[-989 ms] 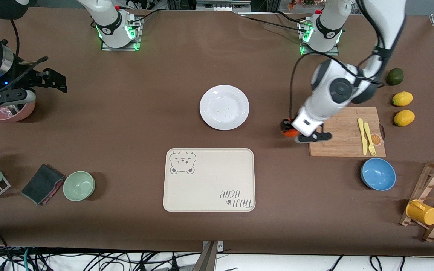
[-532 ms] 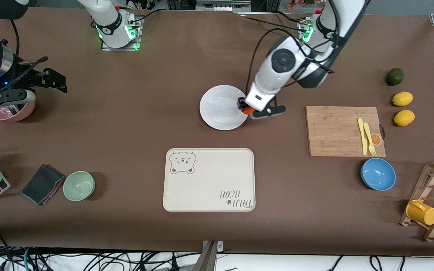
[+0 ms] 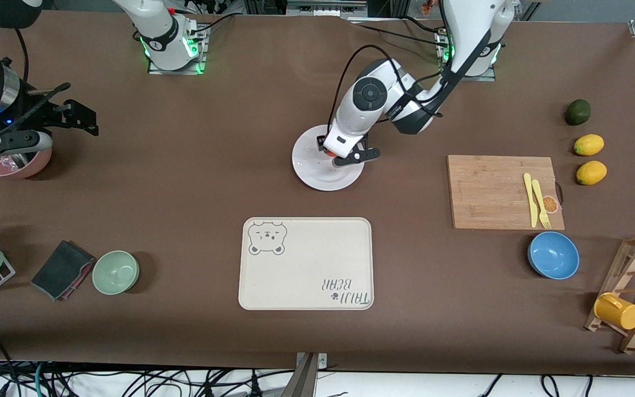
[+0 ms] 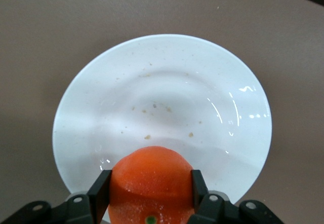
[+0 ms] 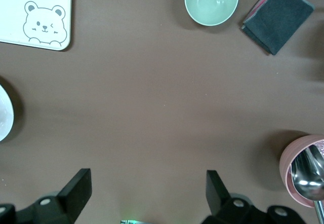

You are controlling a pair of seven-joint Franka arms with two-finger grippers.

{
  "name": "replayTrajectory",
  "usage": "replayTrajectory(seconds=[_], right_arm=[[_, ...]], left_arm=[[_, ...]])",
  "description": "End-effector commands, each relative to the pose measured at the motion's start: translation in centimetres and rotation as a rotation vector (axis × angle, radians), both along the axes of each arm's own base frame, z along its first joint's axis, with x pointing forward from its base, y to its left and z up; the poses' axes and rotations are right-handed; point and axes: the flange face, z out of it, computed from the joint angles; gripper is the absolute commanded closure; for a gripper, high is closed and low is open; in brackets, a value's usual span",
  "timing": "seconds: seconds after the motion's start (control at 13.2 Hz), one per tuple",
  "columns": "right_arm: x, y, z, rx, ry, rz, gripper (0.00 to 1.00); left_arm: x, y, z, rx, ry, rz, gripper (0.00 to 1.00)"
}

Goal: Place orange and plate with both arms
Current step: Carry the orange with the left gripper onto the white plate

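Note:
The white plate (image 3: 312, 165) lies mid-table, farther from the front camera than the bear tray. My left gripper (image 3: 333, 156) is over the plate, shut on the orange (image 3: 330, 156), which is mostly hidden by the hand there. In the left wrist view the orange (image 4: 151, 181) sits between both black fingers (image 4: 99, 191), just above the plate's (image 4: 162, 92) rim area. My right gripper (image 3: 81, 118) waits in the air at the right arm's end of the table, beside the pink bowl. It is open and empty in the right wrist view (image 5: 147, 193).
A cream bear tray (image 3: 306, 263) lies nearer the camera than the plate. A cutting board (image 3: 494, 192) with yellow cutlery, a blue bowl (image 3: 553, 255), lemons (image 3: 588, 144) and a green fruit (image 3: 577, 112) are toward the left arm's end. A green bowl (image 3: 116, 272), grey cloth (image 3: 63, 269) and pink bowl (image 3: 11, 162) are toward the right arm's end.
My left gripper has carried the orange from beside the cutting board to over the plate. The right arm has not moved.

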Motion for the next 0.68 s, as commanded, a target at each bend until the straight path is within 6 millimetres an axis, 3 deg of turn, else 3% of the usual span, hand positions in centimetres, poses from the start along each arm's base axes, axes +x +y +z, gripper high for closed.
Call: replayTrajectory(seconds=[0.0,0.23,0.38,0.61], right_arm=[[0.0,0.0,0.5,0.019,0.008,-0.004,0.00],[0.0,-0.1,0.4,0.019,0.010,-0.004,0.00],[0.0,0.0,0.5,0.019,0.008,-0.003,0.00],[0.0,0.0,0.5,0.019,0.008,-0.004,0.00]], left_arm=[[0.4,-1.6,-2.3,-0.013,0.005,0.051,0.52],[0.7,-1.2,-3.9,-0.008,-0.001,0.065,0.43],[1.1,-1.0,-3.1,-0.008,-0.013,0.067,0.00],[2.4,0.4,-0.1,0.002,-0.034,0.081,0.00]])
